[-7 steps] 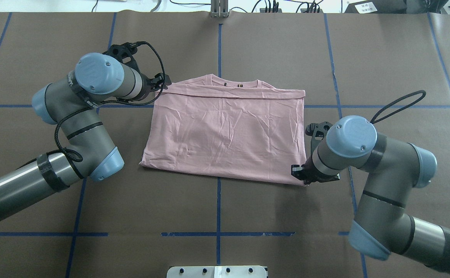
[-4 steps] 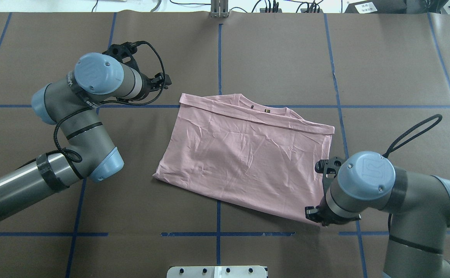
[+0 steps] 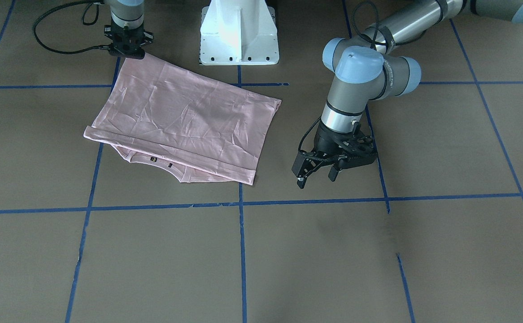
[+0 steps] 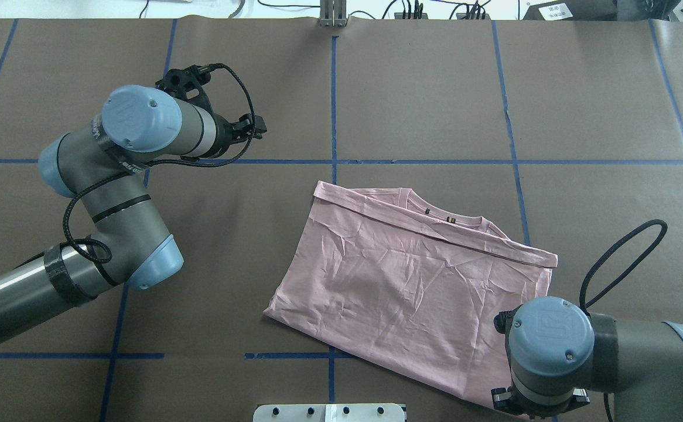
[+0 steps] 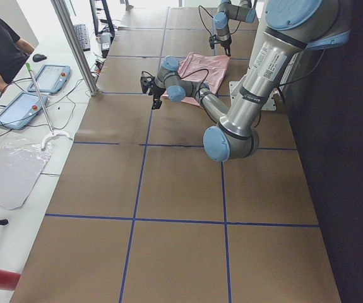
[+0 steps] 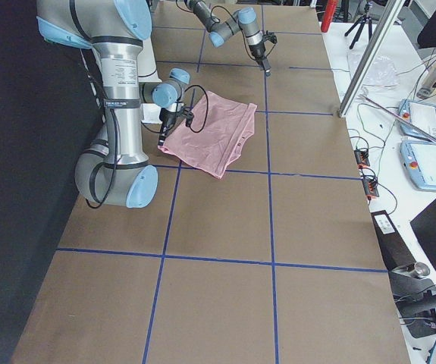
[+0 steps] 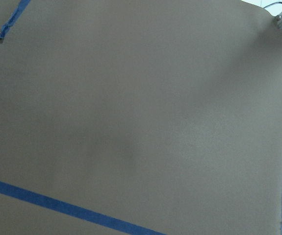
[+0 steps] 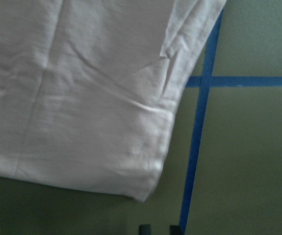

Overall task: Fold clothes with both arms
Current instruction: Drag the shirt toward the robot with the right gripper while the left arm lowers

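Thing: pale pink folded short-sleeved T-shirt, plain wrinkled back up, flat on the brown paper-covered counter, just in front of the white pedestal base and to the robot's right of it.
Long axis: skewed against the blue tape lines; the neckline edge is the side farthest from the base.
Right fingers: black right gripper sits at the shirt corner nearest the base. The tips are close together; whether they pinch cloth, I cannot tell.
Left fingers: black left gripper is spread apart, holding nothing, farther from the base, well apart from the shirt.
Nearer arm: the right.
Judged next need: the left arm must reach back to the shirt's facing short edge.
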Robot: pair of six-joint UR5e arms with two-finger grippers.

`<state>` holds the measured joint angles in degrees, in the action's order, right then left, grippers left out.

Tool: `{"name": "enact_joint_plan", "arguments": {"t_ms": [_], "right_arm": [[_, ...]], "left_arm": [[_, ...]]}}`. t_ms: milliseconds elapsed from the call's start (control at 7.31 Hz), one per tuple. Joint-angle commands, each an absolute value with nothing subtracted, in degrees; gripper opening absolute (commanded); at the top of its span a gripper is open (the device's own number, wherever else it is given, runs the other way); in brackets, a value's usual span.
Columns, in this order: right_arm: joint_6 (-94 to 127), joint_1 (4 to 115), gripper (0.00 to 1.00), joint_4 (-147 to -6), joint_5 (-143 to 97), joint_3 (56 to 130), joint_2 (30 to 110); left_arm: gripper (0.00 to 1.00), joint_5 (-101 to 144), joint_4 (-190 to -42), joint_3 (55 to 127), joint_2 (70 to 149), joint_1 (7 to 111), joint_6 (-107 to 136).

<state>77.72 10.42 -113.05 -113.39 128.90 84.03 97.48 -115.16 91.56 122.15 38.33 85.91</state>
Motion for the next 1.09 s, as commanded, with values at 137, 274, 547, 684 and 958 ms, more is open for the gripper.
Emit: {"name": "enact_joint_plan", "arguments": {"t_ms": [137,274,547,684,958], "right_arm": [[84.6,15.0,1.0,-113.2,-113.3,130.2,78.3],[84.4,19.0,1.0,-113.1,-113.4,129.9,75.3],[84.6,24.0,1.0,-110.3,-112.9,129.6,72.1],[85.2,24.2,1.0,-104.4,-111.0,128.4,72.5],[85.4,24.2,1.0,-101.7,-109.4,128.1,72.0]], "left_arm": [[1.0,99.6,-103.4,103.5,120.2,30.0,95.4],[1.0,99.4,-98.0,107.0,119.9,24.8,101.4],[1.0,99.0,-96.5,106.0,119.8,16.3,109.7],[1.0,98.9,-96.6,104.1,120.1,15.6,110.6],[1.0,98.9,-96.5,103.2,120.0,15.6,110.9]]}}
